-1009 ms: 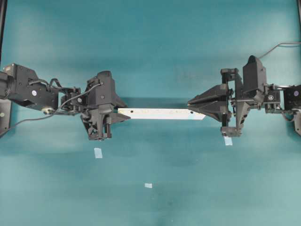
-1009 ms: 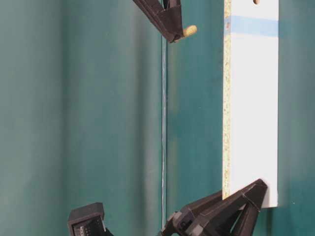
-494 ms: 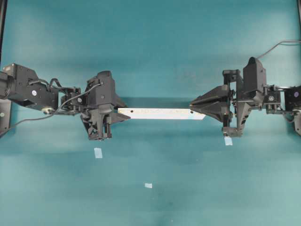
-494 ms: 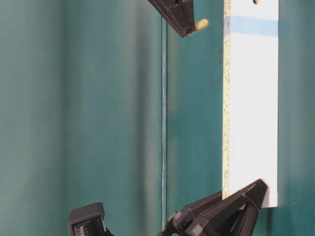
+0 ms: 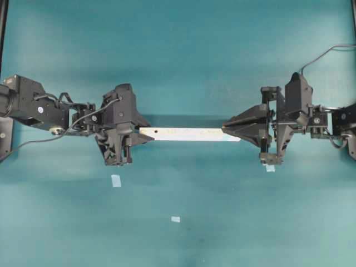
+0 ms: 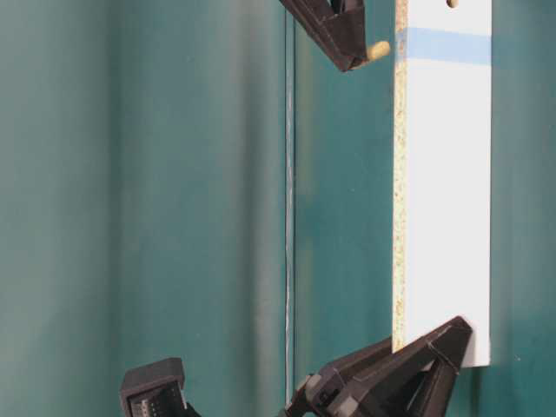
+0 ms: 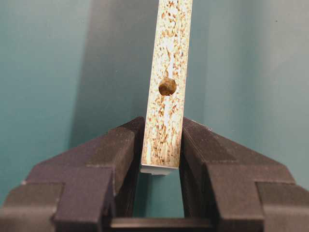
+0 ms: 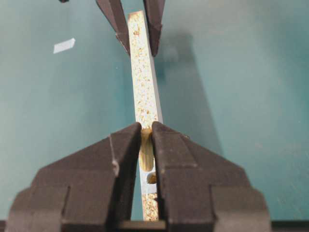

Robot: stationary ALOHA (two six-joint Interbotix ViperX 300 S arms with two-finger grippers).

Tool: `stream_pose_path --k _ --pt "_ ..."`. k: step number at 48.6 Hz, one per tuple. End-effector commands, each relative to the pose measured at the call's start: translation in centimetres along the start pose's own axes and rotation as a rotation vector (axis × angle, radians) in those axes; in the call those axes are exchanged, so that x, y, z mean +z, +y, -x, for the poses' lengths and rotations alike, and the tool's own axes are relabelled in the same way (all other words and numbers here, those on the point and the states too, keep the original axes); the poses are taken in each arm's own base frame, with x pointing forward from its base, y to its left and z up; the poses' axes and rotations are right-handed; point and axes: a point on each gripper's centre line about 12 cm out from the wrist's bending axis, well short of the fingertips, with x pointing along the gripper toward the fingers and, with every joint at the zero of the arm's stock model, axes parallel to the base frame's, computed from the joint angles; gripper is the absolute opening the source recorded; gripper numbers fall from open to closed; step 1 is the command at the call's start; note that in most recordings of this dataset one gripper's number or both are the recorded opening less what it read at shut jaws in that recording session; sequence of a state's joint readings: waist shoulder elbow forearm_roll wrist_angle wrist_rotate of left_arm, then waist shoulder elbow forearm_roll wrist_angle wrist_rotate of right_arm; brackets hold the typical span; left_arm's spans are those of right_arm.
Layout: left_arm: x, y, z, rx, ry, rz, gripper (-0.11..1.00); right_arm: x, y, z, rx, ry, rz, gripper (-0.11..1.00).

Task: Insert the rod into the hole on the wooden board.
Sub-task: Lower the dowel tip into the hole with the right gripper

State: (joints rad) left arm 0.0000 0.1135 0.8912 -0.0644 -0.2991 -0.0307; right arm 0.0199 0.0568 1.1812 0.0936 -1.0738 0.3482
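Where 2 end effectors meet: 1 rod point(image 8: 146, 153), 1 wooden board point(image 5: 189, 134).

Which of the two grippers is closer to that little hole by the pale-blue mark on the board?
The right gripper: it holds the rod right above the hole. The left gripper clamps the wooden board's far end.

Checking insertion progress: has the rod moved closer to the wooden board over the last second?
Yes. In the table-level view the rod, held in the right gripper, has moved right toward the wooden board, its tip now about at the speckled edge beside the blue mark.
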Motion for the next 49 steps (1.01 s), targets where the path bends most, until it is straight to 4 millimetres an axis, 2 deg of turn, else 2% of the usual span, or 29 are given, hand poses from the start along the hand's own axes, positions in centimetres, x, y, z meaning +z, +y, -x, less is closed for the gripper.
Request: stream_pose_path --k 1,24,49 --pt "1.3 -0.2 0.3 -0.005 -0.040 -0.006 0.33 0.5 0.3 -0.2 0.012 -0.026 -0.001 0.13" --pt "1.2 -0.2 0.2 -0.006 -0.036 -0.007 0.33 -0.2 0.0 -0.9 -0.003 -0.006 -0.001 0.13" --pt "1.1 -0.2 0.3 -0.005 -0.035 -0.005 0.33 -0.6 -0.3 -0.6 -0.019 0.010 -0.003 0.13"
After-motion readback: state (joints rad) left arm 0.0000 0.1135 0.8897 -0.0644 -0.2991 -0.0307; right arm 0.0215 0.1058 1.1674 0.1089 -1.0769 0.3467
